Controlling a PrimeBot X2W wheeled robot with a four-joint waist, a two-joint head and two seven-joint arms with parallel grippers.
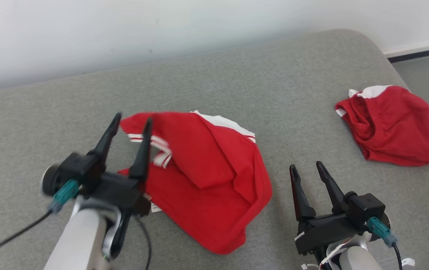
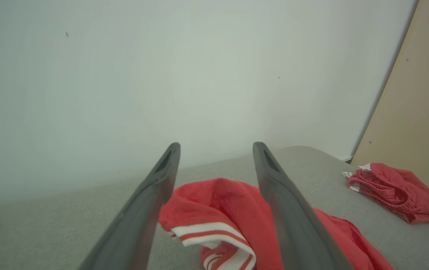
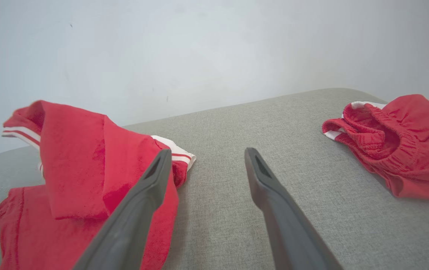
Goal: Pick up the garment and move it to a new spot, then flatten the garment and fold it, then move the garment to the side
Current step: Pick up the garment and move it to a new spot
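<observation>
The garment (image 1: 207, 180), a red jersey with white edging and red-and-white striped trim, lies crumpled on the grey cushioned surface (image 1: 237, 86), left of centre. My left gripper (image 1: 134, 117) hovers over its left striped edge, open, with nothing between the fingers. From the left wrist the jersey (image 2: 222, 202) lies below and beyond the spread fingers of that gripper (image 2: 216, 146). My right gripper (image 1: 306, 165) stands open just right of the jersey, low over bare fabric. In the right wrist view, the jersey (image 3: 75, 165) lies to the left of the open right gripper (image 3: 207, 151). No lettering shows.
A second, darker red garment (image 1: 390, 123) with white edging lies bunched at the far right of the surface, also seen from the wrists (image 2: 394, 189) (image 3: 398, 138). A pale wall (image 1: 124, 33) backs the surface. The rounded right edge drops to grey floor (image 1: 424, 67).
</observation>
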